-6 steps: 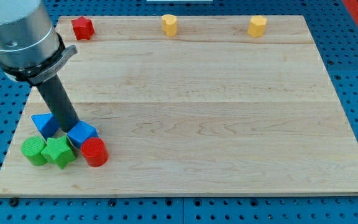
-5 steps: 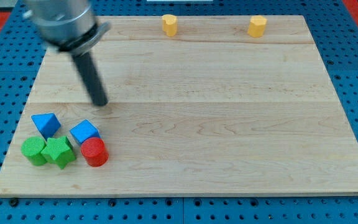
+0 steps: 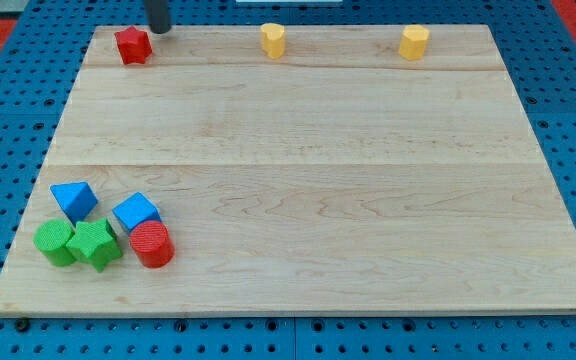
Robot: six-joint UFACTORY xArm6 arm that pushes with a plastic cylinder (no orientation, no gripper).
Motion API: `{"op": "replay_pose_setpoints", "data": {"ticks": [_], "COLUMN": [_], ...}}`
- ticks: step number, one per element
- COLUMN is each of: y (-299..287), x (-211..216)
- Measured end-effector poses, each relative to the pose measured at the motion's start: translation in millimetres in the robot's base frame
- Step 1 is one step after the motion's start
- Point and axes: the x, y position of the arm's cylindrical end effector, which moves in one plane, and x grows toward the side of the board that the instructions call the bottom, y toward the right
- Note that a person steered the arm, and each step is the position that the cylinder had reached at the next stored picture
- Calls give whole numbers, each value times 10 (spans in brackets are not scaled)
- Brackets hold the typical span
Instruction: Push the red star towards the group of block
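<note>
The red star (image 3: 133, 45) lies at the top left corner of the wooden board (image 3: 318, 170). My tip (image 3: 159, 29) is at the view's top edge, just right of and slightly above the star, a small gap apart. The group sits at the bottom left: a blue triangular block (image 3: 73, 199), a blue cube (image 3: 135, 212), a green cylinder (image 3: 55, 242), a green star (image 3: 94, 244) and a red cylinder (image 3: 152, 244).
Two yellow blocks stand along the top edge, one at the middle (image 3: 273, 40) and one further right (image 3: 414, 42). A blue pegboard (image 3: 8, 150) surrounds the board.
The rod has moved from beside the blue blocks at the bottom left up to the top edge, next to the red star. No block has moved.
</note>
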Motion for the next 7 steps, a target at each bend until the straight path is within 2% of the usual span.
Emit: {"op": "replay_pose_setpoints", "data": {"ticks": [1, 2, 3, 4, 5, 6, 7], "y": [-274, -115, 102, 251, 478, 468, 478], "x": [80, 646, 895, 538, 1265, 1652, 1522]}}
